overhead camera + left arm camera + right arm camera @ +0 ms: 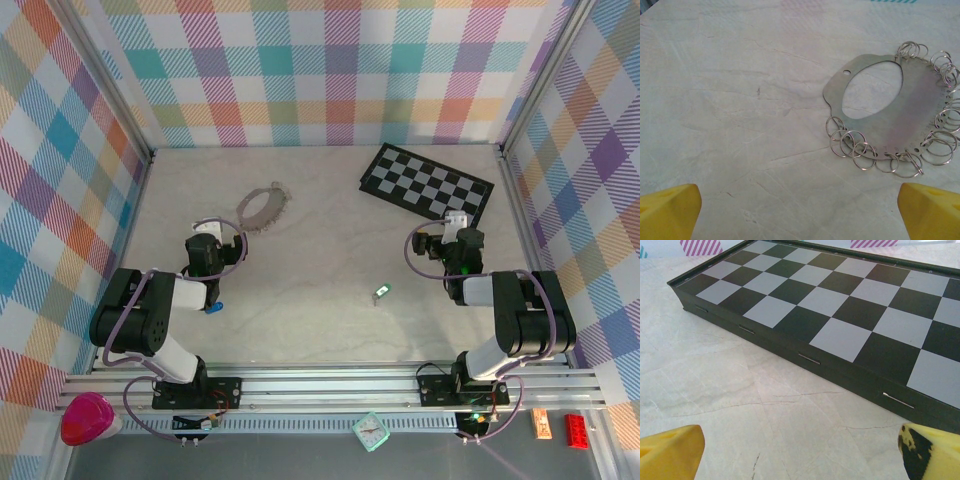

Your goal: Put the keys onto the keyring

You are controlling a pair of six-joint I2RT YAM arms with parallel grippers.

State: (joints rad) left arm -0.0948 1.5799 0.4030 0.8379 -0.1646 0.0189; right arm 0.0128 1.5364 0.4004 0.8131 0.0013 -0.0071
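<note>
The left gripper [800, 217] stood released, its yellow fingertips [667, 212] spread wide with nothing but bare table [740, 125] between them. Just beyond it, toward the far right, the keyring [915, 115] lay flat on the table. It was a thin grey metal piece with an oval opening, its edge fringed with small silvery split rings [852, 145]. Gripper and ring were near each other but apart. From above, a blue-headed key [213, 307] lay just beside the left arm [150, 315], nearer than the gripper and not in its grasp. The right gripper [800, 455] was likewise released and empty. It faced the near edge of the chequered board [840, 305] without touching it. A green-headed key [381, 293] lay in the open between the two arms, closer to the right one and well apart from the keyring. With no key held and none visibly on the ring, the task looked to be at its opening step, fetching a first key. The green key seemed the easier target, since it lay clear of everything. The next move would call for the right gripper to turn from the board, drop low over that key and pinch its plastic head. The key is tiny and flat, so the fingers would need to close almost at table level without pushing it away. The left gripper was well placed to steady the keyring.
</note>
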